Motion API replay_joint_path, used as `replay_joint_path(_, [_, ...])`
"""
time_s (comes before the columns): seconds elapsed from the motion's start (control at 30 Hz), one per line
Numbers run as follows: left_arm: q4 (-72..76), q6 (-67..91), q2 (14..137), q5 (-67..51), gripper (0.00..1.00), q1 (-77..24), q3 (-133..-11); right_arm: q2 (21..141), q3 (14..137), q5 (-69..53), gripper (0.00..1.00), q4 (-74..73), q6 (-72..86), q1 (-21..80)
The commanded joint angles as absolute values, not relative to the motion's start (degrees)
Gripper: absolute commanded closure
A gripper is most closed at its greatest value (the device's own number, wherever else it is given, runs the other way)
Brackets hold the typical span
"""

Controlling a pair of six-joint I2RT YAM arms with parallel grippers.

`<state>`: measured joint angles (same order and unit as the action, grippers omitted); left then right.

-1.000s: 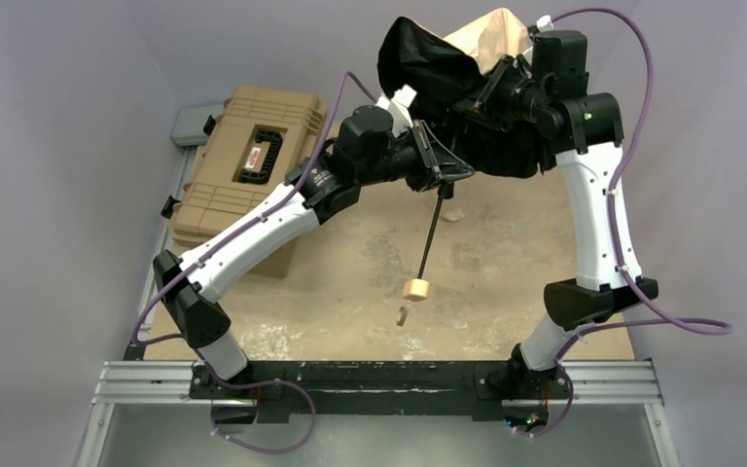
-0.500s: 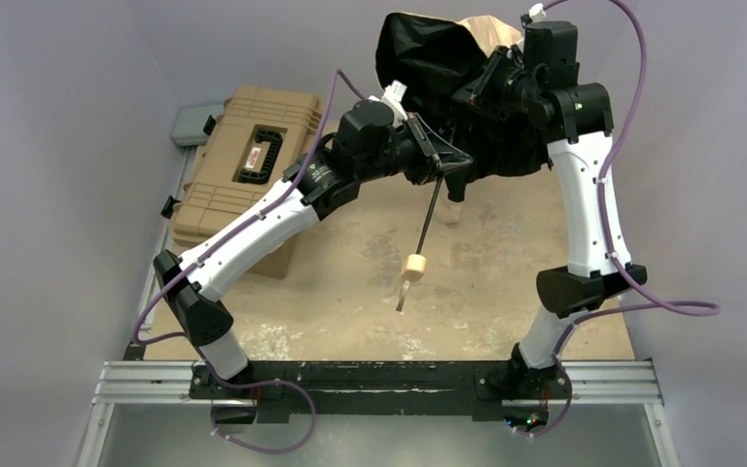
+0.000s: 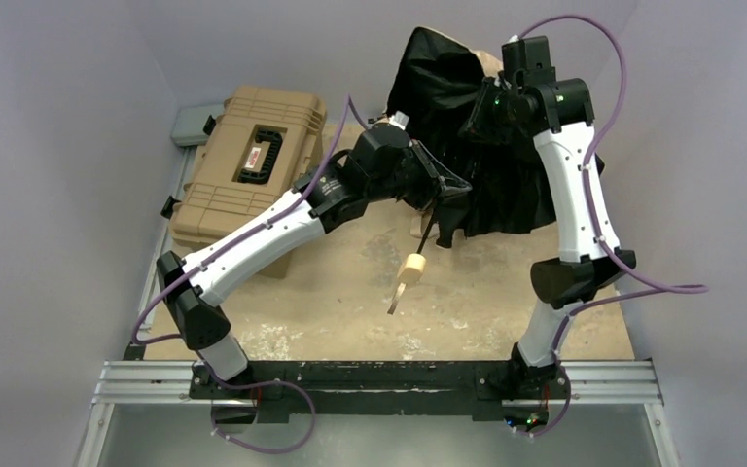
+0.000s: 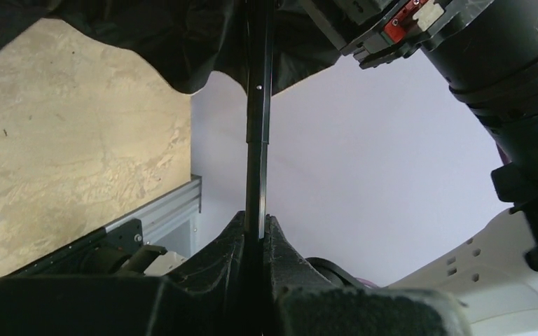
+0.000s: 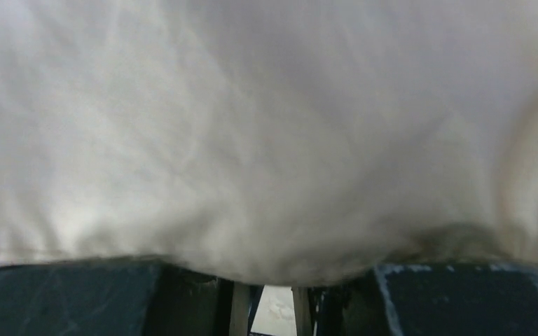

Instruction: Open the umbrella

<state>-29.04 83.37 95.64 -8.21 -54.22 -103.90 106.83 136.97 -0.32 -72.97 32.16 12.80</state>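
Observation:
The umbrella hangs in the air between both arms. Its black-lined canopy [image 3: 491, 185] droops in loose folds, with a bit of beige cloth showing at the top. My left gripper [image 3: 444, 190] is shut on the thin black shaft [image 4: 258, 140] just under the canopy, seen in the left wrist view as jaws pinching the rod [image 4: 259, 227]. The round beige handle [image 3: 411, 269] points down toward the table, a strap dangling below it. My right gripper [image 3: 486, 107] is buried in the canopy top. Beige cloth [image 5: 266, 126] fills the right wrist view and covers its fingertips [image 5: 270, 269].
A tan ribbed hard case [image 3: 253, 161] with a black handle sits at the back left. A pale blue-grey piece [image 3: 193, 125] lies behind it. The aluminium rail [image 3: 379, 379] holding both arm bases runs along the near edge. Grey walls close in on both sides.
The right arm has swung down. The canopy, bunched high before, now hangs lower in long black folds. The left gripper and shaft have tilted, carrying the handle slightly up.

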Motion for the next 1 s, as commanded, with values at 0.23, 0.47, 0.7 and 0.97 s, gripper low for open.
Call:
replay_joint_path(0.23, [-46.5, 86.2, 79.7, -34.7, 1.00, -67.2, -112.9, 119.5, 138.8, 44.6, 0.75, -21.2, 18.3, 2.7])
replay_joint_path(0.47, [-40.7, 85.8, 80.9, -34.5, 1.00, -65.4, -109.0, 112.9, 130.9, 36.7, 0.68, -22.7, 23.1, 3.5])
replay_joint_path(0.7, [-33.6, 86.3, 86.7, -33.3, 1.00, -59.0, -109.5, 100.3, 120.3, 22.9, 0.58, -30.2, 25.3, 5.1])
replay_joint_path(0.97, [-30.4, 87.4, 90.9, -32.2, 1.00, -55.3, -107.3, 91.5, 116.1, 2.0, 0.41, -36.7, 24.2, 5.2])
